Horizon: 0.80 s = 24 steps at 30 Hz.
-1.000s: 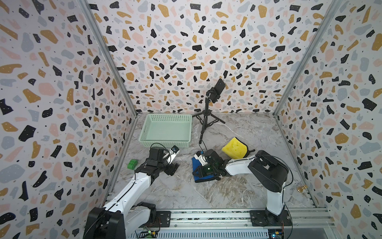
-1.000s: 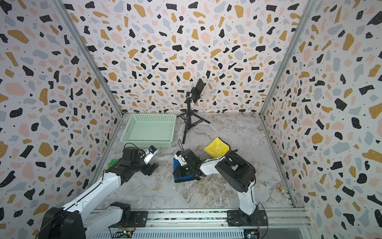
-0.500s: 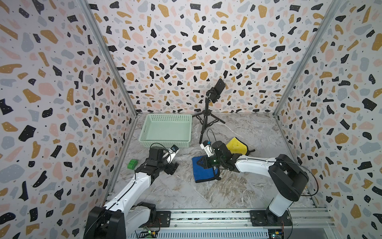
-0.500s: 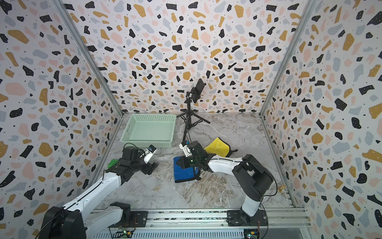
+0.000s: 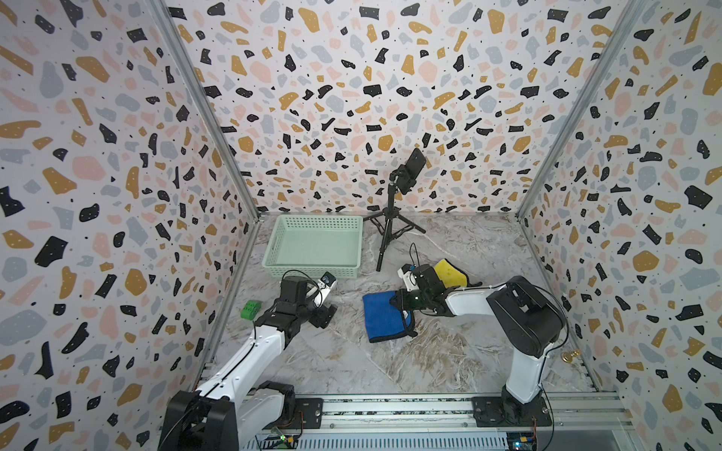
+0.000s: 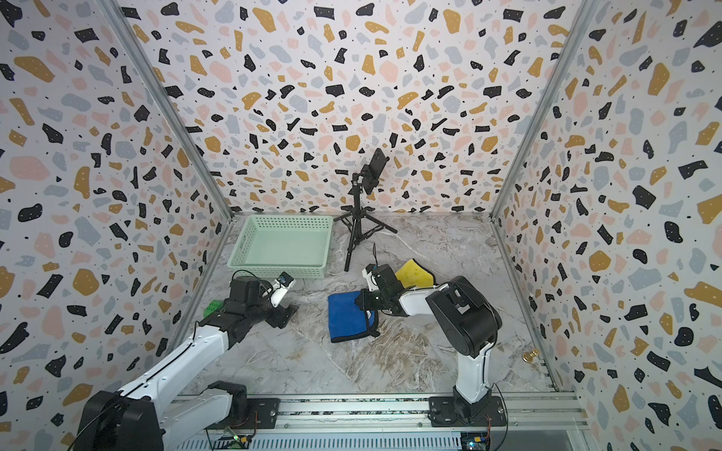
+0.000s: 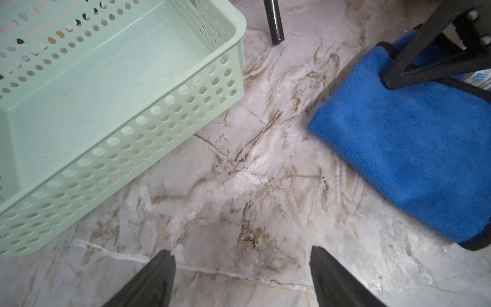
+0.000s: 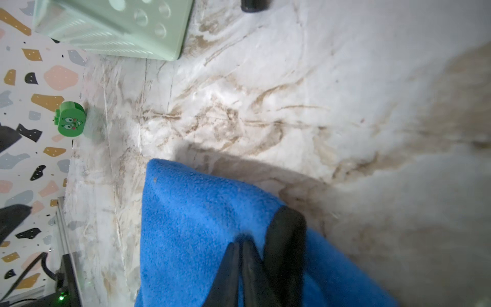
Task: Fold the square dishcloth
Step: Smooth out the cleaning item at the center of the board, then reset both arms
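Marble table point(image 5: 351, 363), blue dishcloth point(image 5: 381, 318) doubled; right hand point(image 5: 396, 304) on its hem, grip unclear, left hand point(image 7: 241, 256) apart; we expect clean release next.

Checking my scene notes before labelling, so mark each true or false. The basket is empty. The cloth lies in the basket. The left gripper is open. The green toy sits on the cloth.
The basket is empty: true.
The cloth lies in the basket: false; it lies on the table, outside the basket.
The left gripper is open: true.
The green toy sits on the cloth: false; it sits by the wall, apart from the cloth.
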Each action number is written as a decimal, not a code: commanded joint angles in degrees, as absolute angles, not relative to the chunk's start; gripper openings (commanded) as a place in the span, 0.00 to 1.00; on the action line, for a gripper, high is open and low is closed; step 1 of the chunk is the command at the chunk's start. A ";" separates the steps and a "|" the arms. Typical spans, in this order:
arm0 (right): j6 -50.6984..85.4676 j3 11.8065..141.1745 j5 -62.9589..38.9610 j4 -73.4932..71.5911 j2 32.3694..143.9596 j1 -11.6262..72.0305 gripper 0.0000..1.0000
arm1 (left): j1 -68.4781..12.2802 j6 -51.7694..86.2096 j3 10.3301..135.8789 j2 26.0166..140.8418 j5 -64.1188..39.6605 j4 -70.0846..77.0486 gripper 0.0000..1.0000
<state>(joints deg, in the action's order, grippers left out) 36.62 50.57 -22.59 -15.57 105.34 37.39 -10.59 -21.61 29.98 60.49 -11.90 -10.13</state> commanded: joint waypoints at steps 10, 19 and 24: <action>17.98 47.41 6.56 8.64 70.63 36.62 1.00 | -7.01 -16.63 28.38 58.38 -8.07 -1.05 0.87; 0.80 23.17 44.63 -22.63 54.48 29.01 1.00 | -5.17 -12.07 22.20 63.19 -10.72 21.82 0.88; 2.89 18.67 42.38 -30.45 60.98 19.62 1.00 | -4.30 -10.39 21.45 72.34 -10.00 34.00 0.89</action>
